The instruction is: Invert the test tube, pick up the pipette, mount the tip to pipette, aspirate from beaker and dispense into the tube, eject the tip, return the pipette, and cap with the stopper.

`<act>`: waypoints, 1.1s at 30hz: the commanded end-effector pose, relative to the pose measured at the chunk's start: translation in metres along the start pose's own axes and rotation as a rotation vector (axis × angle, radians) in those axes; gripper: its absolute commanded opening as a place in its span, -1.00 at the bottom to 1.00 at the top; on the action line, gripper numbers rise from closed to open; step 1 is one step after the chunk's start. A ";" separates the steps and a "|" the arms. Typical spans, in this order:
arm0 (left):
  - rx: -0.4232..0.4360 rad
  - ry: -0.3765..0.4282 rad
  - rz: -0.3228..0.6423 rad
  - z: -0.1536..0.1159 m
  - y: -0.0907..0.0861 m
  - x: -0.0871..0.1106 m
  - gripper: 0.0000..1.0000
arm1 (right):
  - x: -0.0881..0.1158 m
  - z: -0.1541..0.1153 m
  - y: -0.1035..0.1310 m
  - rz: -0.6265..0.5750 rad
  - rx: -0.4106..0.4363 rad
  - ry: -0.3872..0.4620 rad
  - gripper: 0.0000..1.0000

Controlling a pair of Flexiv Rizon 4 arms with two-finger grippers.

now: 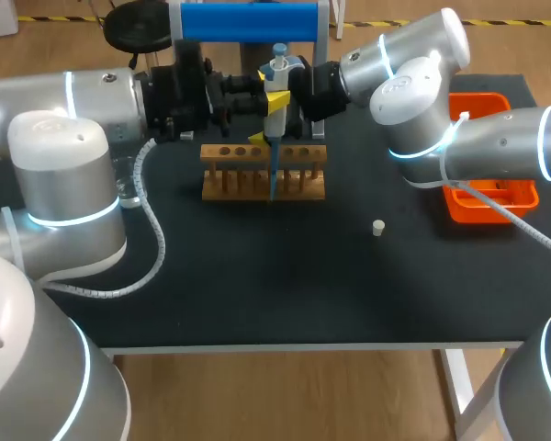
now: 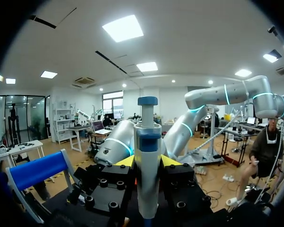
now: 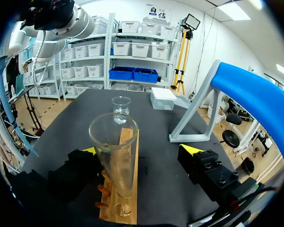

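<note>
In the head view my left gripper hangs above the wooden rack, shut on the white and blue pipette. The pipette's blue tip points down over the rack's front side. From the left wrist the pipette stands upright between the yellow fingertips. My right gripper is open around the clear test tube, which stands mouth up in the rack and touches neither finger. A glass beaker stands past the rack's far end. The small white stopper lies on the mat.
An orange tray sits at the table's right edge under my right arm. The blue-topped stand rises behind the rack, and a white box lies beside it. The beaker is partly hidden behind my left arm.
</note>
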State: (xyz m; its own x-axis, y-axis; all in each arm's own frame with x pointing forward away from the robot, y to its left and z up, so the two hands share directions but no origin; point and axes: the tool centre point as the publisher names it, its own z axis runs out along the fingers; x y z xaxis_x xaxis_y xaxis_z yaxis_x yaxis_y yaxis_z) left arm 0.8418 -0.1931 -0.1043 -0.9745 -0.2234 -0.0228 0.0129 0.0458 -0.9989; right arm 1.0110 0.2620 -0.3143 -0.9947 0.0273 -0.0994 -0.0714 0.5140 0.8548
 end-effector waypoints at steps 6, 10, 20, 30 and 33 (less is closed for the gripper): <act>0.001 -0.001 0.001 0.001 0.000 0.000 -1.00 | -0.002 -0.001 0.000 0.000 0.002 0.006 1.00; 0.001 -0.001 0.001 0.001 0.000 0.000 -1.00 | 0.003 -0.024 0.000 -0.003 -0.022 -0.006 1.00; 0.001 -0.001 0.001 0.001 0.000 0.000 -1.00 | 0.026 -0.098 -0.003 0.002 -0.103 -0.046 1.00; 0.001 -0.001 0.001 0.001 0.000 0.000 -1.00 | 0.060 -0.155 0.008 0.026 -0.227 -0.034 1.00; 0.001 -0.001 0.001 0.001 0.000 0.000 -1.00 | 0.070 -0.167 0.013 0.024 -0.256 -0.032 1.00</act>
State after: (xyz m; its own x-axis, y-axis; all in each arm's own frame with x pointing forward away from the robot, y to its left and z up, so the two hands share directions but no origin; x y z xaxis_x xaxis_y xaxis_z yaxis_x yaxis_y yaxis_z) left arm 0.8418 -0.1927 -0.1042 -0.9747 -0.2224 -0.0228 0.0127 0.0470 -0.9988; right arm 0.9460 0.1643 -0.2393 -0.9950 0.0564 -0.0824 -0.0624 0.2928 0.9541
